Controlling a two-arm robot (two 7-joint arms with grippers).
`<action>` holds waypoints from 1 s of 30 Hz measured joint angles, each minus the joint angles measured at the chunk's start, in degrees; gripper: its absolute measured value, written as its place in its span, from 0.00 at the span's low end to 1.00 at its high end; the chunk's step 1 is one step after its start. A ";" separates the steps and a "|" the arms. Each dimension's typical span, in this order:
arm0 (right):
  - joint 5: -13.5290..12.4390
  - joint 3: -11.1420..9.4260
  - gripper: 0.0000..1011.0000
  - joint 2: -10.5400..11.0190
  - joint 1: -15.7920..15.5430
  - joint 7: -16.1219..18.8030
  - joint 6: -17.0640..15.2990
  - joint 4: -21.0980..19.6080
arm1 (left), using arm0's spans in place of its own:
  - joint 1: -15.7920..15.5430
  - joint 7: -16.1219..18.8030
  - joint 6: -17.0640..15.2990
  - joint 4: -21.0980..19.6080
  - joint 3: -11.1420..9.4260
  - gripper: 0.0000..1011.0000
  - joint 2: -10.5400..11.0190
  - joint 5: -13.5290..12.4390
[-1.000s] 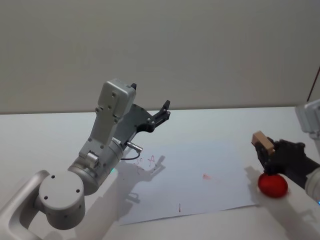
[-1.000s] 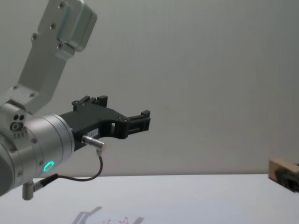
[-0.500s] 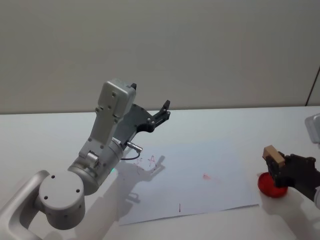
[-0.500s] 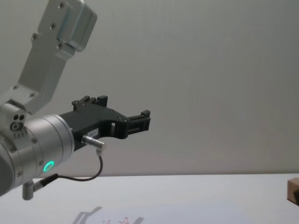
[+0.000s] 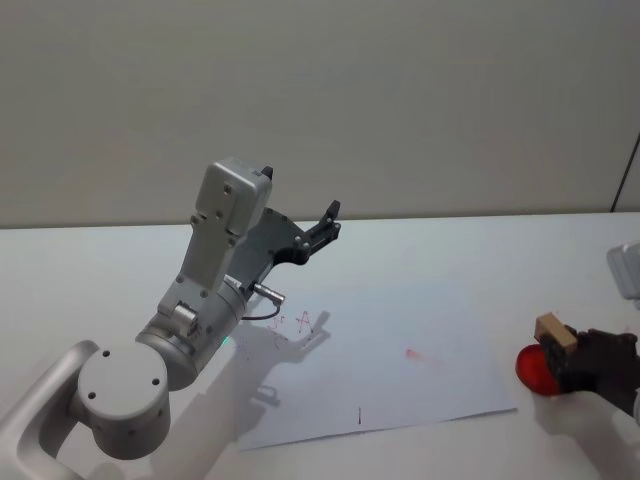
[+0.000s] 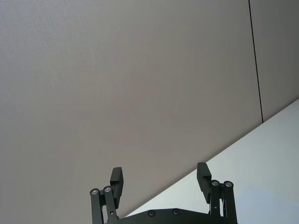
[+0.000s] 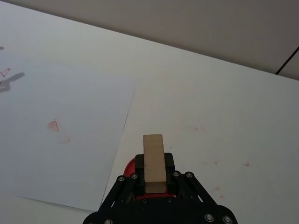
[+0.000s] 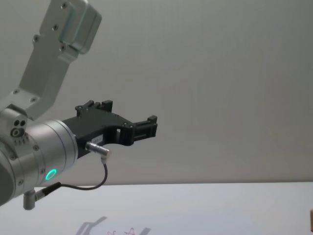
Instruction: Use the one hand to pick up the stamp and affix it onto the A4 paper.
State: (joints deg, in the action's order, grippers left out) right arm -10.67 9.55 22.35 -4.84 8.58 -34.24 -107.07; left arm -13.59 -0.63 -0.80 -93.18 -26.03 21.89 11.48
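The stamp (image 5: 553, 331), a small tan wooden block, stands upright in my right gripper (image 5: 563, 353), which is shut on it at the table's right edge, beyond the paper's right border. In the right wrist view the stamp (image 7: 154, 161) sits between the black fingers of the right gripper (image 7: 155, 185), with a red pad under it. The A4 paper (image 5: 400, 375) lies flat in the middle of the table and carries small red marks. My left gripper (image 5: 325, 222) is held high above the paper's far left corner, open with nothing in it (image 6: 159, 179).
A round red ink pad (image 5: 532, 368) sits on the table just right of the paper, directly under the stamp. The big left arm (image 5: 210, 300) rises over the table's left half. Faint red specks dot the table (image 7: 210, 161) right of the paper.
My right gripper has carried the stamp to the right and downward, off the paper's edge and over the red pad. The left arm has stayed still.
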 joint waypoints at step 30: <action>1.97 1.04 0.51 -1.45 1.14 1.54 -2.32 2.94 | 0.00 0.00 0.00 0.00 0.00 0.99 0.00 0.00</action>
State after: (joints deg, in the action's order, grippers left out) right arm -8.70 10.60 20.89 -3.70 10.12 -36.57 -104.14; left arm -13.59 -0.63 -0.80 -93.18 -26.03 21.89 11.48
